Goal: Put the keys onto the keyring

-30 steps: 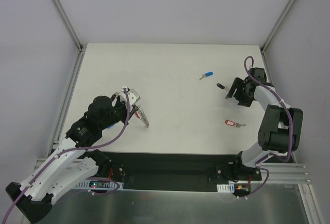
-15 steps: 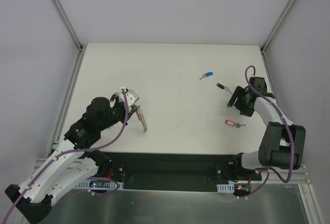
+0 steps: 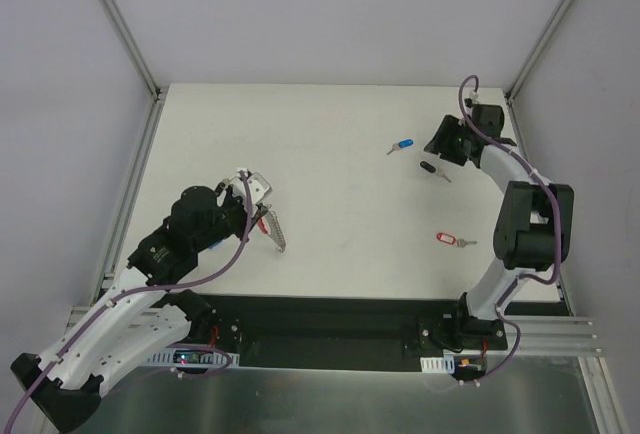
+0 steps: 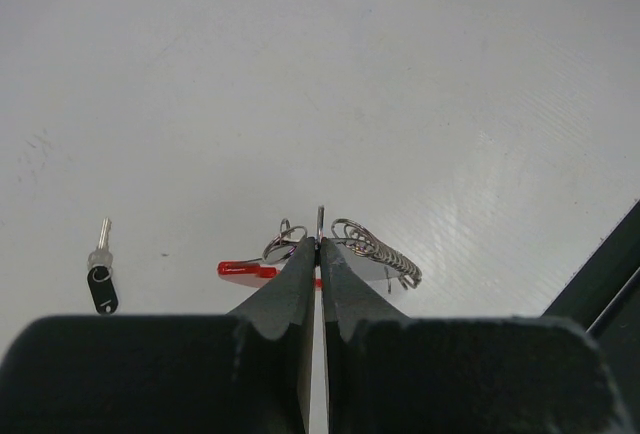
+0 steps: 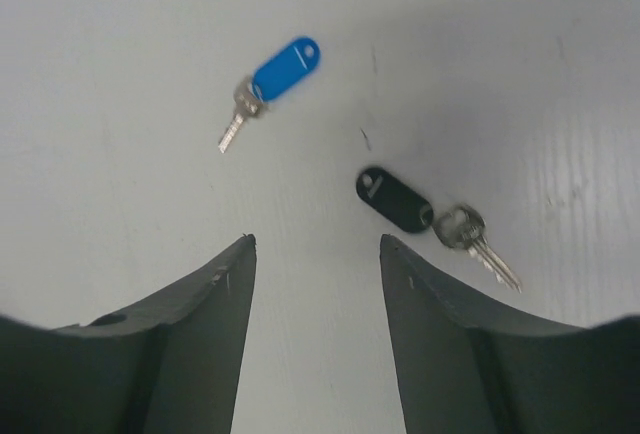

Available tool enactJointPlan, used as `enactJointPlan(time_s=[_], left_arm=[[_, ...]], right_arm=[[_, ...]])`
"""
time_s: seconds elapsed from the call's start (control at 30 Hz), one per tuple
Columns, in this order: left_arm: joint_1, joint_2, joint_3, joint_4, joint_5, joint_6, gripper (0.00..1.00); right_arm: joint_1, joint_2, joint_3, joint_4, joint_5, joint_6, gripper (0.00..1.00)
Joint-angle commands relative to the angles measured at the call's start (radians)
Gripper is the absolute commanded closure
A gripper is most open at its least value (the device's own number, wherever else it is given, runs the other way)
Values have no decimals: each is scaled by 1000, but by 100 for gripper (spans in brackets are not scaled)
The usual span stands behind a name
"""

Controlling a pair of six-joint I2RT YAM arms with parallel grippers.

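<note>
Three keys are lying loose on the right side of the table. The blue-tagged key and black-tagged key sit near each other at the far right, and the red-tagged key is well apart from them, closer to the arm bases. Over on the left, the left gripper has its jaws pinched together on a wire loop of the keyring, chain trailing down toward the table. The right gripper hovers above the blue and black pair, jaws apart, nothing between them. So I'd call this the pick-a-key step. Next it needs to line up over one tag (black looks nearest), get the fingertips right down to the surface since these things are flat, pinch, then carry it across.
</note>
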State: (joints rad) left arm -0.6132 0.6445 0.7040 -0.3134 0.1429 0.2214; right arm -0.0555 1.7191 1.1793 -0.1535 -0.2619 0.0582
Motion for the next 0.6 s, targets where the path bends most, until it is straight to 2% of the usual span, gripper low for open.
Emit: enactJointPlan(time_s=[0.0, 0.2, 0.57], left_arm=[[7, 10, -6, 31, -34, 10, 100], [9, 26, -8, 36, -28, 12, 100], [18, 30, -9, 40, -19, 10, 100]], right_arm=[[42, 135, 141, 89, -62, 8, 48], [72, 301, 281, 97, -79, 48, 53], [101, 444, 402, 106, -120, 97, 62]])
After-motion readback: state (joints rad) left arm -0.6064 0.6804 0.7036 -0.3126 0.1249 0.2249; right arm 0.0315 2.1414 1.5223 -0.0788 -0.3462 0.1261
